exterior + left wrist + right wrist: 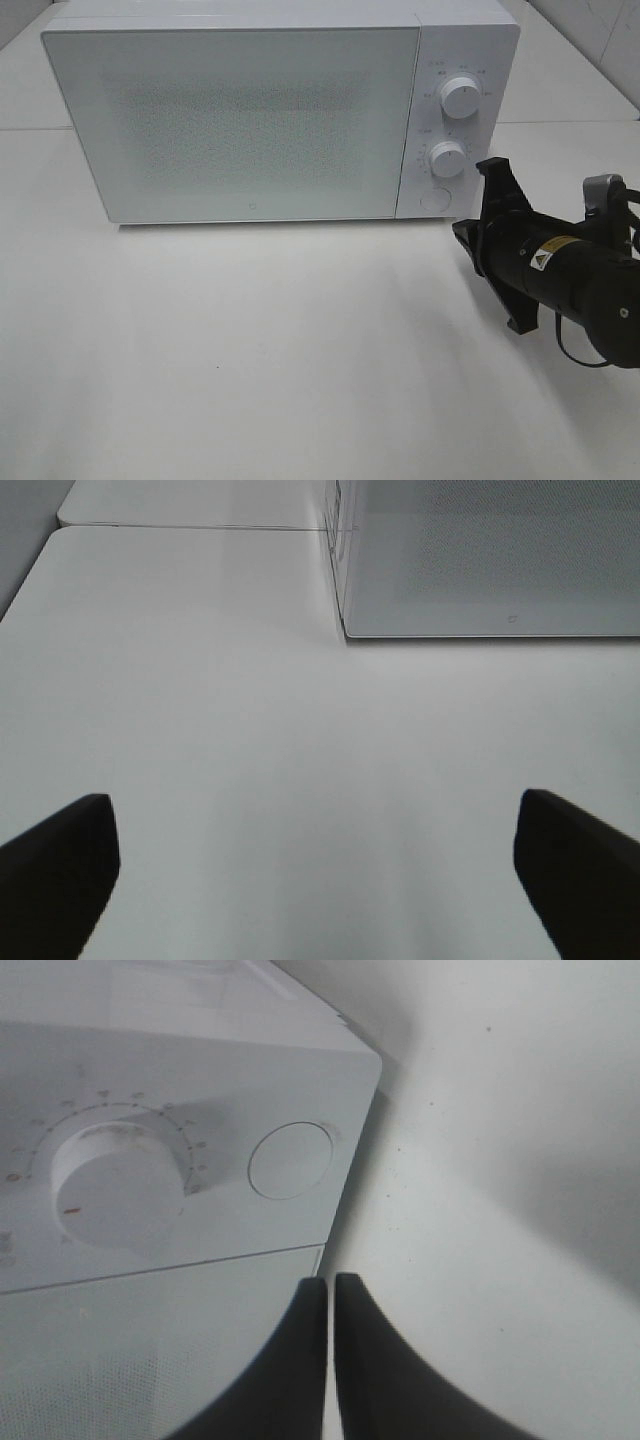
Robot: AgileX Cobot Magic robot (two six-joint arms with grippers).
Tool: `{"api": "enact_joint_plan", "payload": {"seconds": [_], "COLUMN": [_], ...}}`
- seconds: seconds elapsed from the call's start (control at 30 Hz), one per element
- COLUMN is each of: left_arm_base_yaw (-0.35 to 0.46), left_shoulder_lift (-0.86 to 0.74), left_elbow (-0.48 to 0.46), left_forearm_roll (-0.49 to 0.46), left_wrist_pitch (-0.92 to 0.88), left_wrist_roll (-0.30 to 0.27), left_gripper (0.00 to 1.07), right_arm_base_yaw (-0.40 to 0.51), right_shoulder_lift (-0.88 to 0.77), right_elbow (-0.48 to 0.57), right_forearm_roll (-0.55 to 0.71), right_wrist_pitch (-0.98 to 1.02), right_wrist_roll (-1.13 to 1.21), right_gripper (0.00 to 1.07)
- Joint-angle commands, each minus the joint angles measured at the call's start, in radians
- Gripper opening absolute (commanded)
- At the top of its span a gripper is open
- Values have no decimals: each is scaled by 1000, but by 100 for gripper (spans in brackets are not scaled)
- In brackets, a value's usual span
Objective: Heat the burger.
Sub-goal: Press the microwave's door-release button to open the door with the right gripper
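1. The burger is not in view in any picture. The microwave [280,110] stands at the far side of the bench [250,350] with its door [200,120] shut. The dotted panel hides the inside, so I cannot tell whether the burger is already in there.
2. The right hand [330,1282] has its fingers pressed together with nothing between them. It sits just off the near right corner of the microwave front, close to the round button [434,199] and below the lower knob [448,159].
3. The left hand [312,810] is spread wide and empty, high over bare bench off the microwave's left near corner. It does not show in the high view.
4. Likely step: pressing the button or setting a knob, though which one is a guess.
5. Risks from here:
   - The narrow closed tip could slide off the flat button onto the casing edge, since the button lies right by the corner.
   - A hard, level push could shove the whole microwave toward the far side, because nothing braces it.
   - If the button releases the door, the door would swing out toward the near side, possibly into the left hand's space.
   - Closed fingers cannot grip the lower knob or the upper knob [461,97], so a twist would slip.
   - Starting the timer with no burger inside would heat nothing.
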Motion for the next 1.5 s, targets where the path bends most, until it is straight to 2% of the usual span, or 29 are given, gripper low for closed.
{"api": "enact_joint_plan", "payload": {"seconds": [0.03, 0.33, 0.63, 1.5], "left_arm_base_yaw": [2, 2, 2, 2], "left_shoulder_lift": [-3, -3, -3, -3], "left_elbow": [2, 2, 2, 2], "left_forearm_roll": [-3, -3, -3, -3], "left_wrist_pitch": [-3, -3, -3, -3], "left_wrist_roll": [-7, -7, -7, -7], "left_gripper": [105, 105, 105, 105], "right_arm_base_yaw": [4, 4, 4, -3], "right_shoulder_lift": [24, 95, 153, 212], "right_elbow": [-38, -161, -231, -294], "right_forearm_roll": [2, 71, 97, 122], "right_wrist_pitch": [-12, 27, 51, 63], "right_wrist_roll": [60, 100, 114, 82], "right_gripper": [0, 0, 0, 0]}}
